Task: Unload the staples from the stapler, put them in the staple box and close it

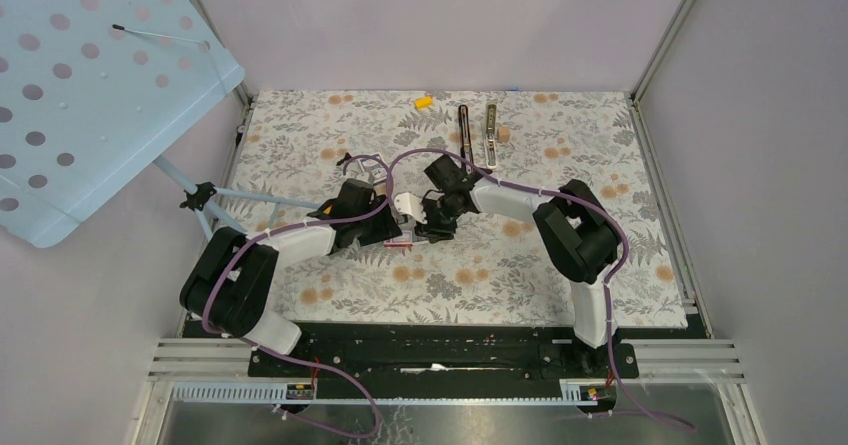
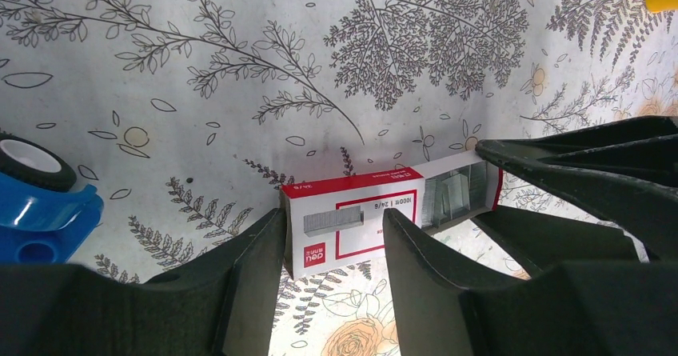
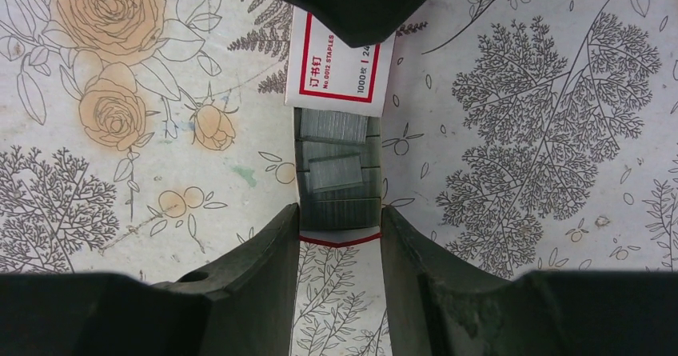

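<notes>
Scanning big to small, we get the whole floral tabletop (image 1: 600, 285) only from the top camera, with a blue perforated board (image 1: 80, 95) tilted on a stand off its left side. Only that view has the stapler (image 1: 464, 130). It is near the far edge, its near end close to the right arm, its black bar lying beside the silvery-tan rail (image 1: 492, 135). We cannot tell at this size if the rail is loaded.

Both arms meet mid-table over a red-and-white staple box (image 2: 352, 216), barely visible from above. The left wrist camera alone shows a blue toy car (image 2: 36, 220) left of the box. There the left pincer (image 2: 333, 216) sits partly spread over the box's sleeve; we cannot tell if it squeezes it. The right pincer's fingers (image 2: 576, 168) come in at the drawer end.

The right wrist camera looks along the drawer (image 3: 340, 238), which is slid partly out of the sleeve. The right pincer (image 3: 340, 212) pinches the drawer's end, one finger against each side. Grey staple strips (image 3: 336, 128) fill the drawer, and a short staple strip (image 3: 336, 172) lies askew on top. A small yellow piece (image 1: 423, 101) sits by the far edge.

Writing: the left wrist view reads "deli", "1000" and "24/6". The right wrist view reads "订书钉" and "No.0012 STAPLES".
</notes>
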You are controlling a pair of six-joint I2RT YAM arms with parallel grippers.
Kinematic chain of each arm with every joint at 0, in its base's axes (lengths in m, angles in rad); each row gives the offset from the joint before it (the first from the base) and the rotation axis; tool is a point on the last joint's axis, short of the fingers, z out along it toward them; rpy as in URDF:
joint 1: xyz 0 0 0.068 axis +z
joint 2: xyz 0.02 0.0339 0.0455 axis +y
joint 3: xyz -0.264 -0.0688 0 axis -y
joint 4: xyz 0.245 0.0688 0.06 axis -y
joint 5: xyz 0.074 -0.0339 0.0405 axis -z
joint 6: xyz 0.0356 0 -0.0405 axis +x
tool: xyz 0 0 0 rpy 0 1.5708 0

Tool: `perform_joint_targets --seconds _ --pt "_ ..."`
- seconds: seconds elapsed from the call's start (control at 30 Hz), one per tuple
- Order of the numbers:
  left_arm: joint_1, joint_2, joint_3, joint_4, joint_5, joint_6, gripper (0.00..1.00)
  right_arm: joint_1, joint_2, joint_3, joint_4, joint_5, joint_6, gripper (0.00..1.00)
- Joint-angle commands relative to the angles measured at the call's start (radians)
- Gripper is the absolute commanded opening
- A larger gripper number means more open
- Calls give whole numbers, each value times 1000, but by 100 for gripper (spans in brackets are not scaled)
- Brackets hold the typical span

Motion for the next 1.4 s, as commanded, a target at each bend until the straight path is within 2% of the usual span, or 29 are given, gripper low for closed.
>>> perform_joint_targets --seconds 0.0,0.37,0.57,0.97,1.07,1.13,1.37 --pt "-14 32 1 -26 12 14 53 36 -12 31 35 -46 28 36" --pt "-18 13 -2 -26 23 0 53 36 -21 -20 146 -6 162 35" --pt "-19 17 11 -31 25 2 57 36 -35 -42 139 -25 137 35" --pt "-17 -96 62 -109 -23 -25 90 -1 -112 -140 41 29 32 38" --pt "-17 -119 58 -120 -46 -26 95 -22 -140 -174 8 29 7 42" --pt "-16 -122 56 -122 -52 -24 99 -33 -160 -199 -2 31 -2 49" --pt "-15 -98 61 -130 -48 -18 99 -63 -252 -283 99 -5 82 81"
